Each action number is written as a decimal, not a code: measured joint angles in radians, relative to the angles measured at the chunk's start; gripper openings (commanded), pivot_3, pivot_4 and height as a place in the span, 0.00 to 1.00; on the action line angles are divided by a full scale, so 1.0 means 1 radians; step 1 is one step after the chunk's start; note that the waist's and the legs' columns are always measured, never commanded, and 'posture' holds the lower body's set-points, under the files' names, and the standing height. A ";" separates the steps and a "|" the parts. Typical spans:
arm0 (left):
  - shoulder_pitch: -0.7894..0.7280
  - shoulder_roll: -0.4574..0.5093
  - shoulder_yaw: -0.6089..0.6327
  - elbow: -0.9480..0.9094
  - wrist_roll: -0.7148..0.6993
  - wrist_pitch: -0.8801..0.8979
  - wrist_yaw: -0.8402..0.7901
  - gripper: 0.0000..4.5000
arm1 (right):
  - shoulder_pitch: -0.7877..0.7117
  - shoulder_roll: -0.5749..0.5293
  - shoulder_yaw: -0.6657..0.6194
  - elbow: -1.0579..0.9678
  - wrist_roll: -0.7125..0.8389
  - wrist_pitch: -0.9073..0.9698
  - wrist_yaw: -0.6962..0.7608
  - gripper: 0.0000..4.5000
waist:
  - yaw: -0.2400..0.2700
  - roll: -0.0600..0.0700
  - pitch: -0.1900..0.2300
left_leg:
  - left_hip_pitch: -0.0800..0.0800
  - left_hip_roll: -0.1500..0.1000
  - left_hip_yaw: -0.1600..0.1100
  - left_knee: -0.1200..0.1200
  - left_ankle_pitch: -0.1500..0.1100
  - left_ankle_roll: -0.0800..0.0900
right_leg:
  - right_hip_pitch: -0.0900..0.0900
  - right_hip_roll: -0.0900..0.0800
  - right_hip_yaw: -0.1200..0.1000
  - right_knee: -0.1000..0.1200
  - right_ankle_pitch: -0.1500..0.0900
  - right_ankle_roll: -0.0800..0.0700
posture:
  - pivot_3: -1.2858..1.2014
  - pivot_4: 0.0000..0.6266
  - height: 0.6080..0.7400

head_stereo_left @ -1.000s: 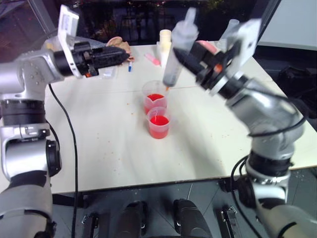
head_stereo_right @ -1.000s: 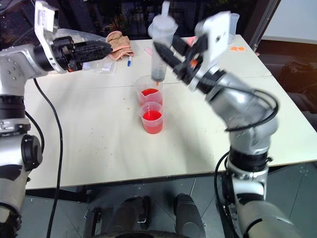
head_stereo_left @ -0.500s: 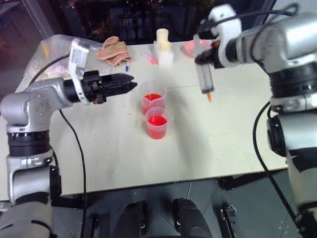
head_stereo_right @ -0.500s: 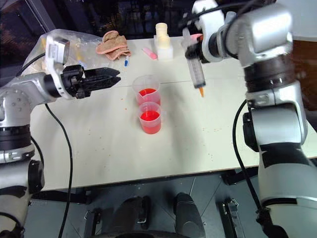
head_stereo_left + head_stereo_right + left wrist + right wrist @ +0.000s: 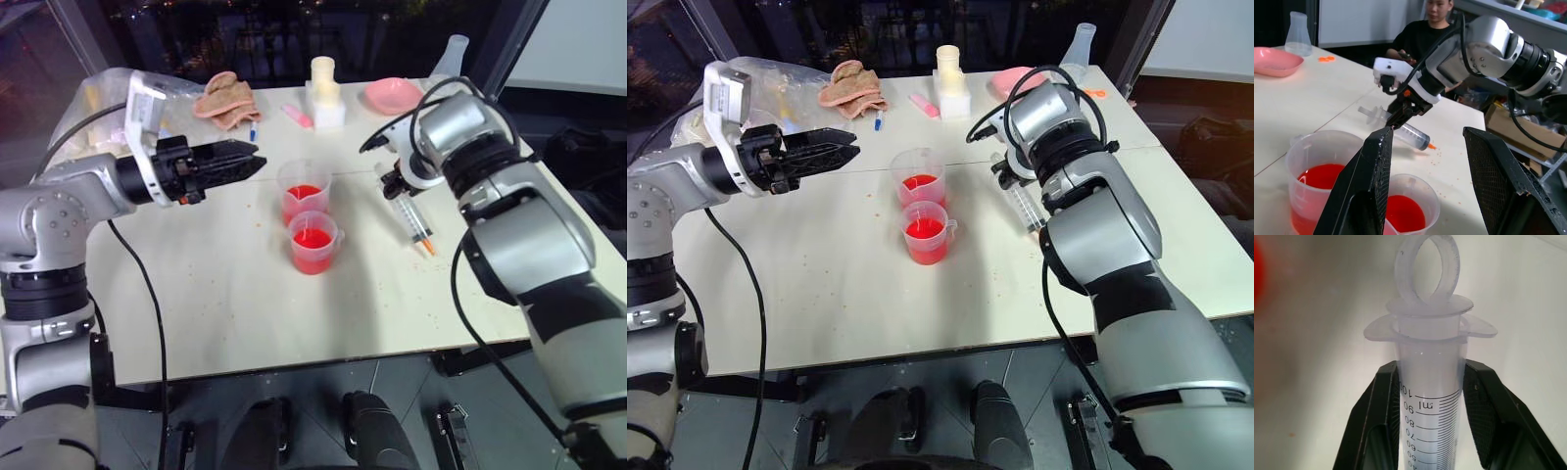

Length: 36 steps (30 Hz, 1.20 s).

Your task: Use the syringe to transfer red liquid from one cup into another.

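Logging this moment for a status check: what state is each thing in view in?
syringe: plunger pushed in, lying low on the table, gripped.
right gripper: shut on syringe.
left gripper: open, empty.
far cup: upright, holding red liquid.
near cup: upright, holding red liquid.

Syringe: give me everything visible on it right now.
The syringe is a large clear plastic barrel with black printed ml graduations, a finger flange, a whitish ring-topped plunger pushed fully in, and a small orange tip. The barrel looks empty, with no red showing inside. It lies low and slanted over the white table, tip toward the table's near edge, to the right of the two cups and apart from them. The right gripper is shut on the barrel just below the flange.
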 measured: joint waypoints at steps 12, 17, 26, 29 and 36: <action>0.000 0.019 0.000 0.000 -0.019 0.001 0.013 0.54 | 0.012 0.076 -0.093 0.082 -0.117 -0.070 0.009 0.82 | -0.002 0.000 0.000 | 0.000 0.000 0.000 0.000 0.000 0.000 | 0.000 0.000 0.000 0.000 0.000 0.000 | 0.52 0.24 1.00; 0.000 0.023 0.000 -0.001 -0.031 0.002 0.016 0.54 | 0.013 0.091 -0.119 0.087 -0.140 -0.070 0.016 0.96 | -0.001 0.000 0.000 | 0.000 0.000 0.000 0.000 0.000 0.000 | 0.000 0.000 0.000 0.000 0.000 0.000 | 0.52 0.24 1.00; 0.000 0.028 -0.001 -0.001 -0.041 0.002 0.018 0.54 | 0.013 0.091 -0.153 0.087 -0.180 -0.071 0.020 0.96 | -0.001 0.000 0.000 | 0.000 0.000 0.000 0.000 0.000 -0.001 | 0.000 0.000 0.000 0.000 0.000 0.000 | 0.52 0.24 1.00; 0.004 0.026 -0.010 -0.009 -0.040 -0.002 0.017 0.54 | 0.052 0.033 -0.157 -0.044 -0.174 -0.024 0.084 0.96 | 0.002 0.001 0.001 | -0.001 0.000 -0.001 0.000 0.000 -0.001 | 0.000 0.000 0.000 0.000 0.000 0.000 | 0.52 0.24 1.00; 0.089 0.029 -0.025 -0.063 -0.034 -0.017 0.016 0.54 | 0.489 -0.335 -0.476 -1.270 -0.050 0.241 0.171 0.96 | 0.027 -0.001 0.000 | -0.002 0.000 -0.004 0.001 -0.002 0.002 | 0.003 0.000 -0.003 -0.006 -0.001 0.001 | 0.52 0.24 1.00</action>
